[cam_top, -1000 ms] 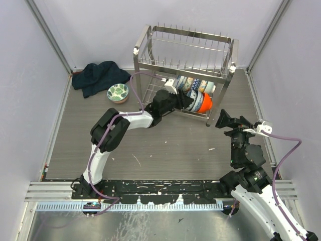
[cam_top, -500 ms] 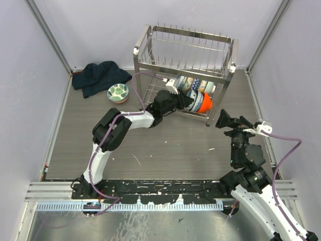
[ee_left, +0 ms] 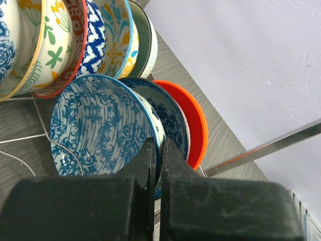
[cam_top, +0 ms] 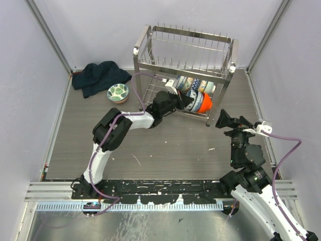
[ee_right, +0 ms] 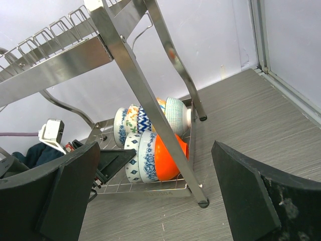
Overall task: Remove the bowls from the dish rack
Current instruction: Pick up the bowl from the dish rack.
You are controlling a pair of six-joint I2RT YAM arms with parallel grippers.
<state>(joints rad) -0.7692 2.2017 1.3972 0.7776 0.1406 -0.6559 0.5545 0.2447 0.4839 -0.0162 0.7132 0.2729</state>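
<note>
The left jaws were clamped on the rim of the front blue-patterned bowl (ee_left: pixel 100 130), one side in its hollow, the other wedged against the second blue bowl (ee_left: pixel 168 118). It stood on edge on the lower tier of the dish rack (cam_top: pixel 142 42), mouth facing the rack's left end, in a row running along the rack's length to the orange bowl (ee_left: pixel 193 118). A good pull would probably lift it off the wires first, then draw it out the open front without dragging its neighbour. The right jaws hung spread wide and empty over the bench (cam_top: pixel 165 145), near the rack's right front leg.
</note>
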